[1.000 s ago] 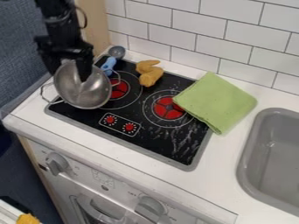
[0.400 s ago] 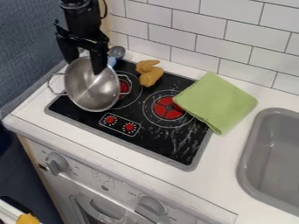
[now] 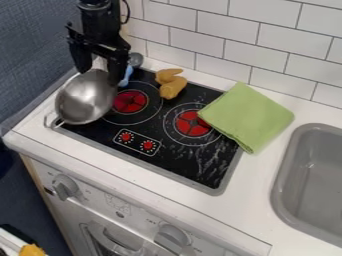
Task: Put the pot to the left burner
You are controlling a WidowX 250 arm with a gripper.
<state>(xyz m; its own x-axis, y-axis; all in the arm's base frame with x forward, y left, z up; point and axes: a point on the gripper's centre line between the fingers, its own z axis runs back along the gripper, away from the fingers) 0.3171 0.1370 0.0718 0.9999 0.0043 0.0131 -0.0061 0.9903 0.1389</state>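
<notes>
On the counter (image 3: 248,220) we have a black cooktop (image 3: 194,170) with two red-centred burners, the left burner (image 3: 131,101) toward the upper left of the frame and the right burner (image 3: 192,124) near the middle. Crowding closest to the left burner is a spoon (image 3: 125,76) with a blue handle and a grey bowl, lying along the cooktop's far edge, just beside the hand's right-hand finger as we see it. Next to it, beyond the burners, we find a lumpy yellow-brown toy (image 3: 172,86). A green cloth (image 3: 247,117) covers the cooktop's right corner and runs onto the counter, its edge close to the right burner. The grey sink (image 3: 276,187) is at the right edge of the frame, and white tiles (image 3: 240,30) rise behind. Two grey knobs (image 3: 65,187) are on the white front panel at the lower left and bottom. As for the hand (image 3: 99,76), we see it in the upper left, pointing down, its fingers spread apart and closed on nothing. The metal pot (image 3: 85,102) is directly below it and slightly toward the left of the frame, its far rim close to the fingertips; we cannot tell whether they touch. The pot overlaps the cooktop's left edge, beside the red centre of the left burner, with one wire handle (image 3: 49,120) toward the lower left.
</notes>
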